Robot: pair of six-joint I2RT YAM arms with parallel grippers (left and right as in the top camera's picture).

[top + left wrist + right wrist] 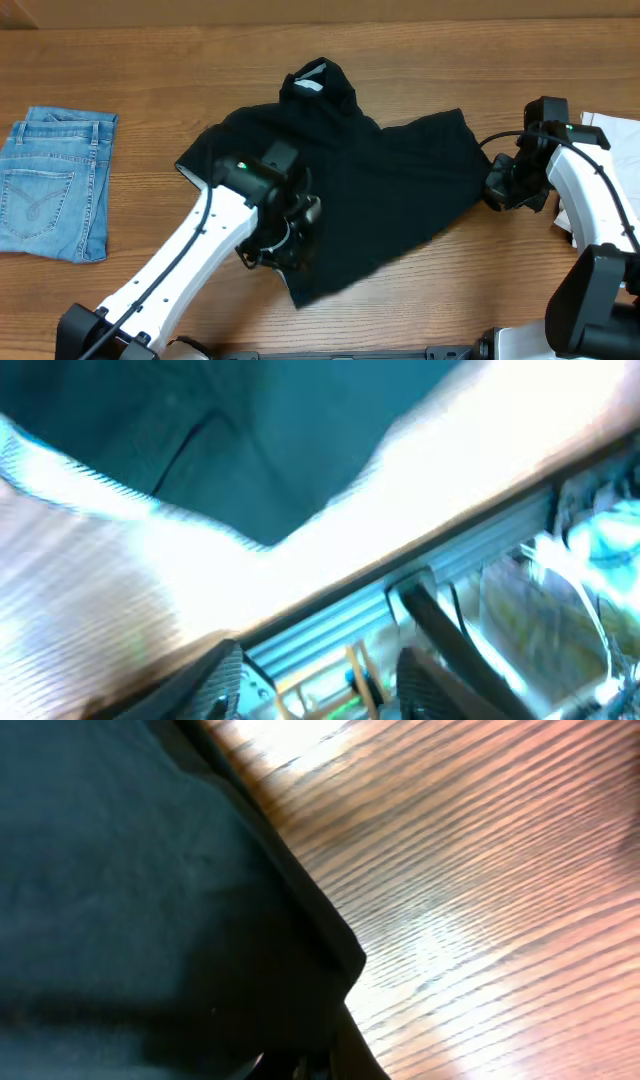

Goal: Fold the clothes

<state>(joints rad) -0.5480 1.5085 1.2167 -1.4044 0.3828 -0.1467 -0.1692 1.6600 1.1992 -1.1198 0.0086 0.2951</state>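
Where the brown wooden surface (pixel 470 290) carries it, we list one large plain black soft-fabric garment (pixel 400 170), spread out, its white neck label (pixel 310 82) beyond the left tool (pixel 290 240). Left tool: over the garment's near-left part, jaws apart, nothing between them. Right tool (pixel 497 188): closed, pinching the garment's sleeve hem. Folded light-blue denim jeans (pixel 55 185): well left of the left tool.

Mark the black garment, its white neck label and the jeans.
black garment (pixel 400 165), overhead view, on the flat middle of the fabric.
white neck label (pixel 310 84), overhead view, on the label's centre, inside the collar.
jeans (pixel 55 185), overhead view, on the middle of the folded denim.
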